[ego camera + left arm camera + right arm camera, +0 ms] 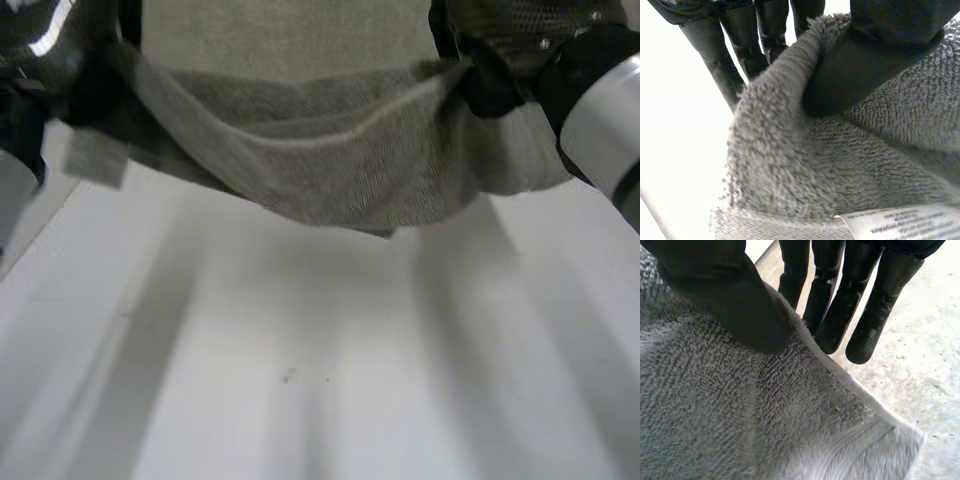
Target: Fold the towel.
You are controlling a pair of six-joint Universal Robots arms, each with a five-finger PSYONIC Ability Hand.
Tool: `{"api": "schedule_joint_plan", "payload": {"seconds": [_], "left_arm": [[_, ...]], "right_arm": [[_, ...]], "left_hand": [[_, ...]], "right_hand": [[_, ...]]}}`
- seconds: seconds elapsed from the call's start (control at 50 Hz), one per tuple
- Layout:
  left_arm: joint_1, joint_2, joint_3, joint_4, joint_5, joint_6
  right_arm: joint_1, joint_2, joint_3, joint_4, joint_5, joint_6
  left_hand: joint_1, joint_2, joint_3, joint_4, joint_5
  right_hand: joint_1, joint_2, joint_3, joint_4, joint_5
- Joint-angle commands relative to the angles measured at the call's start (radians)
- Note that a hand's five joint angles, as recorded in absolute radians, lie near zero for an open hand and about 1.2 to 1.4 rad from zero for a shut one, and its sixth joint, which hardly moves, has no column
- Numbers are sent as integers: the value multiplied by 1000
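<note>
Pinch grip on both sides: the left hand (pixel 865 65) squeezes a towel (pixel 330 170) corner near the label (pixel 905 222), at 10 o'clock in the head view, and the right hand (pixel 725 295) nips the edge at 2. The towel sags between them above the table (pixel 300 380). Both pinches look shallow, so the weight could tug a corner loose. Count: one towel, two hands, one label.

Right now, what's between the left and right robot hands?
Head view: the towel sags between the left robot hand and right robot hand, both pinching it.
</note>
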Motion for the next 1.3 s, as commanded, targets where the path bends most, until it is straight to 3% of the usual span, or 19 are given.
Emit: {"api": "schedule_joint_plan", "payload": {"seconds": [0.02,0.12,0.2,0.34,0.44,0.48,0.5,0.54,0.56,0.58,0.6,0.64,0.68,0.76,0.92,1.02,1.12,1.3], "left_arm": [[-3,-97,-100,-74,2,-1],[-12,-204,-175,-87,2,1],[-15,-322,-202,-88,2,1],[-30,-432,-138,-70,3,10],[-44,-512,35,-19,-3,50],[-59,-553,203,79,-9,56],[-59,-554,204,79,-9,56],[-61,-574,298,140,-18,52],[-61,-583,375,207,-27,49],[-61,-586,443,279,-49,52],[-61,-586,443,280,-49,52],[-59,-589,526,414,-135,56],[-58,-587,537,464,-165,58],[-56,-581,515,475,-193,58],[-53,-589,255,363,-158,59],[-53,-632,30,364,-100,73],[-55,-633,-89,355,-95,131],[-38,-491,-259,349,-94,208]], "right_arm": [[43,60,30,192,35,-196],[44,177,73,297,42,-217],[38,273,148,380,46,-318],[37,396,104,319,63,-418],[38,472,-74,104,121,-417],[40,516,-214,-105,153,-425],[40,516,-215,-106,154,-425],[40,536,-313,-356,158,-437],[40,536,-313,-358,158,-437],[38,533,-330,-481,152,-443],[38,533,-330,-482,152,-443],[38,516,-324,-677,138,-452],[37,501,-307,-715,125,-452],[37,476,-256,-695,91,-451],[35,462,-59,-583,32,-432],[40,533,76,-530,-3,-386],[46,573,139,-494,-3,-366],[32,557,210,-289,-3,-336]], "left_hand": [[213,178,179,179,187],[213,178,179,179,187],[213,178,179,179,187],[213,178,179,179,187],[213,178,179,179,187],[213,178,179,179,187],[213,178,179,179,187],[213,178,179,179,187],[213,178,179,179,187],[213,178,179,179,187],[213,178,179,179,187],[213,178,179,179,187],[213,178,179,179,187],[213,178,179,179,187],[213,178,179,179,187],[213,178,179,179,187],[213,178,179,179,187],[213,178,179,179,187]], "right_hand": [[470,240,216,206,251],[470,240,216,206,251],[470,240,216,206,251],[470,240,216,206,251],[470,240,216,206,251],[470,240,216,206,251],[470,240,216,206,251],[470,240,216,206,251],[470,240,216,206,251],[470,240,216,206,251],[470,240,216,206,251],[470,240,216,206,251],[470,240,216,206,251],[470,240,216,206,251],[470,240,216,206,251],[470,240,216,206,251],[470,240,216,206,251],[470,240,216,206,251]]}}
